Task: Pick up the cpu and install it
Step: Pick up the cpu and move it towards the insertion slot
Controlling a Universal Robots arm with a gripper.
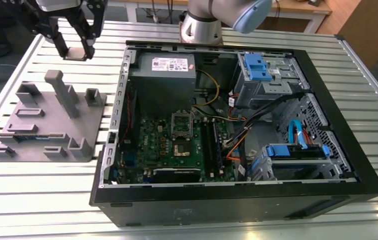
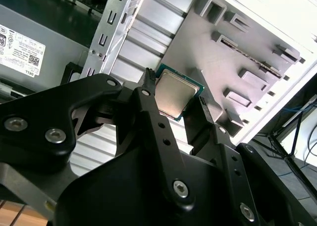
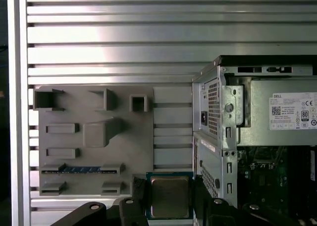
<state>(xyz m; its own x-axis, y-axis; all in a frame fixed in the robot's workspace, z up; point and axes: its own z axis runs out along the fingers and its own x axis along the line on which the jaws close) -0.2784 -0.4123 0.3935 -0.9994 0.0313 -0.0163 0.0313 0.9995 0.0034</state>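
The claw is closed on the cpu, its two dark fingers pinching opposite edges of the chip; the chip hangs flat, clear of the table, over the slatted strip between the grey fixture and the open computer case, toward the table's far edge in the exterior view; in both wrist views its silvery top and thin rim show between the fingers. By the look of it the chip is light, stiff and thin, with smooth metal that could slip; the edges seem the sensible hold, since the underside is probably delicate. A memory stick sits in a slot of the fixture; inside the case the socket frame stands on the green board, with the power supply just beyond it and loose cables close on its other side; these and the case wall look like the things in the way.
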